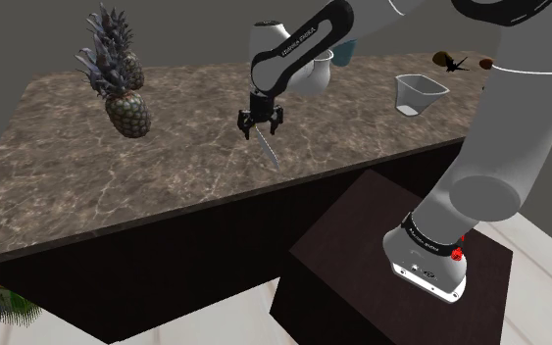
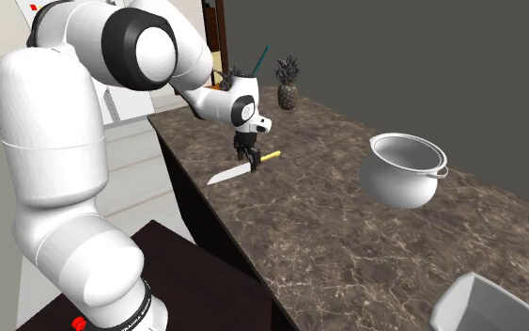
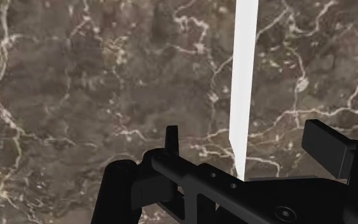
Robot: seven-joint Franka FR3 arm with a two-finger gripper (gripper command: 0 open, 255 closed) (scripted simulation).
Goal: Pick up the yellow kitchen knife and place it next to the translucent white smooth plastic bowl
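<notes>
The kitchen knife (image 1: 269, 152) lies flat on the dark marble counter (image 1: 166, 167), near its front edge. Its yellow handle (image 2: 270, 156) points toward the back and its pale blade (image 2: 225, 175) toward the edge. My black gripper (image 1: 261, 124) hangs just over the knife, about where handle meets blade (image 2: 245, 153). It is open, with the fingers standing wide apart on either side of the blade (image 3: 244, 76) and not touching it. The translucent white bowl (image 1: 420, 93) stands far off toward the shoulder view's right, set back from the counter's front edge (image 2: 488, 306).
Two pineapples (image 1: 126, 108) stand at the shoulder view's left back. A white two-handled pot (image 2: 403, 171) sits between knife and bowl, further back. Small dark objects (image 1: 452, 63) lie behind the bowl. My dark stand (image 1: 391, 255) is below the counter's edge.
</notes>
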